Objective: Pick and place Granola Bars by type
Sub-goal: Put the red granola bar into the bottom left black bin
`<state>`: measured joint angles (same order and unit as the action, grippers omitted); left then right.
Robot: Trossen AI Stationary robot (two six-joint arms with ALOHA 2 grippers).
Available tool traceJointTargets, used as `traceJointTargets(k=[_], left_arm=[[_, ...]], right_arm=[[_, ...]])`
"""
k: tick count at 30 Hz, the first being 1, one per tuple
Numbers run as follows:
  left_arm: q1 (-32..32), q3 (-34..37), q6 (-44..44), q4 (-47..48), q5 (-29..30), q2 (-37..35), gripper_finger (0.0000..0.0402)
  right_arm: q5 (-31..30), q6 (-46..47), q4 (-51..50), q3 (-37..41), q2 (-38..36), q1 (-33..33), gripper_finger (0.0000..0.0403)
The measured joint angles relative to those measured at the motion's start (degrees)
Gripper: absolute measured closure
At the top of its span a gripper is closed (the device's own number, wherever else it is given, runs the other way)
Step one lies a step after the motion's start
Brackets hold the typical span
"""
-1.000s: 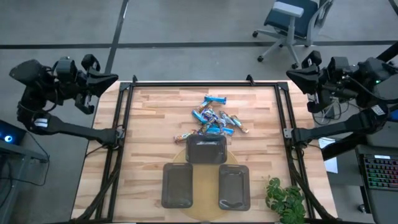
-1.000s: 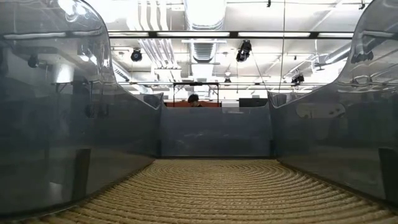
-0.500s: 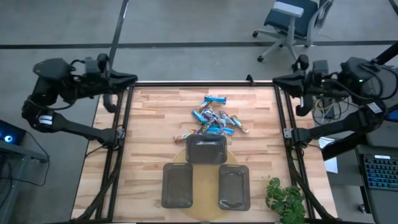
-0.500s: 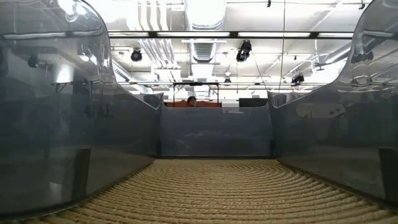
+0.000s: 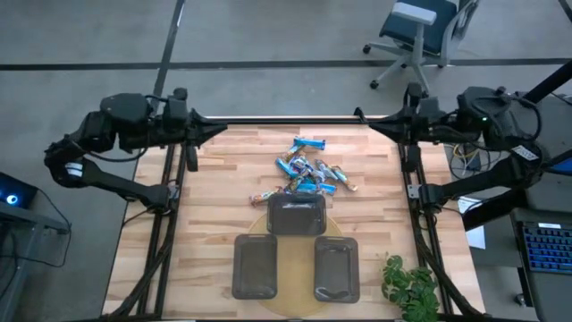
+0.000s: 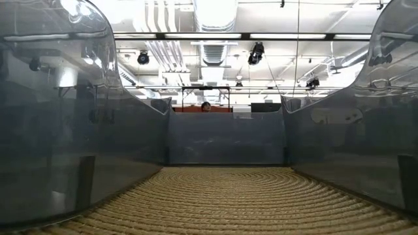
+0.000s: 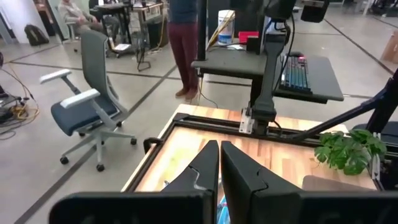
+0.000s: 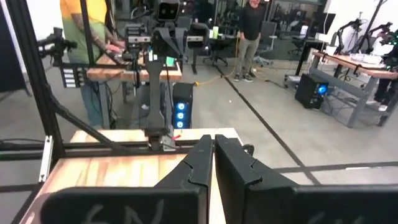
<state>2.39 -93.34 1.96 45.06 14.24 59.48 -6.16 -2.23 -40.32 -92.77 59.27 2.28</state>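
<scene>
From above, the granola bars (image 5: 308,170) lie in 1 loose heap on the wooden worktop (image 5: 223,197), toward its far middle. An exact count is hard where they overlap; roughly 12 to 15 show, most in blue wrappers. 1 blue bar (image 5: 310,142) lies apart at the far edge of the heap, its long axis running across the worktop. 1 tan bar (image 5: 264,197) lies at the heap's near left, also crosswise. The rest point every way, several slanted. 3 dark grey trays sit nearer: 1 tray (image 5: 297,215) touching the near side of the heap, and 2 side by side nearer still, a left tray (image 5: 255,266) and a right tray (image 5: 337,268). A small green plant (image 5: 409,284) stands at the near right corner. The left claw (image 5: 217,131) hangs over the far left corner, fingers clenched together, holding nothing. The right claw (image 5: 374,125) hangs over the far right corner, likewise clenched and empty. 1 office chair (image 5: 420,36) stands on the floor beyond.

The low view shows grey see-through walls (image 6: 225,140), a woven mat (image 6: 225,196), the ceiling and a person's head far beyond.

In the left wrist view the left claw's fingers (image 7: 205,165) are pressed together above the worktop; 1 chair (image 7: 87,112) and 1 standing person (image 7: 183,43) show beyond.

In the right wrist view the fingers (image 8: 202,158) meet too; 2 people (image 8: 93,50) stand in the room.
</scene>
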Motion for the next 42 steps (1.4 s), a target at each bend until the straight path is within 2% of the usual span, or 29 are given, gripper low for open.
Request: traceJointTargets(k=[8, 17, 27, 42], left_arm=[[0.0, 0.83, 0.02, 0.06, 0.02, 2.56, 0.0401], [0.0, 0.9, -0.46, 0.41, 0.02, 5.74, 0.0401], [0.11, 0.9, 0.44, 9.73, 0.92, 7.57, 0.0401], [0.13, 0.87, 3.82, 15.16, 3.39, 8.81, 0.0401]], right_arm=[[-0.17, 2.46, -3.28, 0.11, 2.81, 0.0, 0.0394], [-3.03, 5.19, -8.12, 0.17, 6.63, 0.0, 0.0394], [-3.01, 6.43, -14.1, 0.2, 11.34, -0.02, 0.0394], [-2.99, 6.76, -15.22, 0.2, 14.94, -0.02, 0.0394]])
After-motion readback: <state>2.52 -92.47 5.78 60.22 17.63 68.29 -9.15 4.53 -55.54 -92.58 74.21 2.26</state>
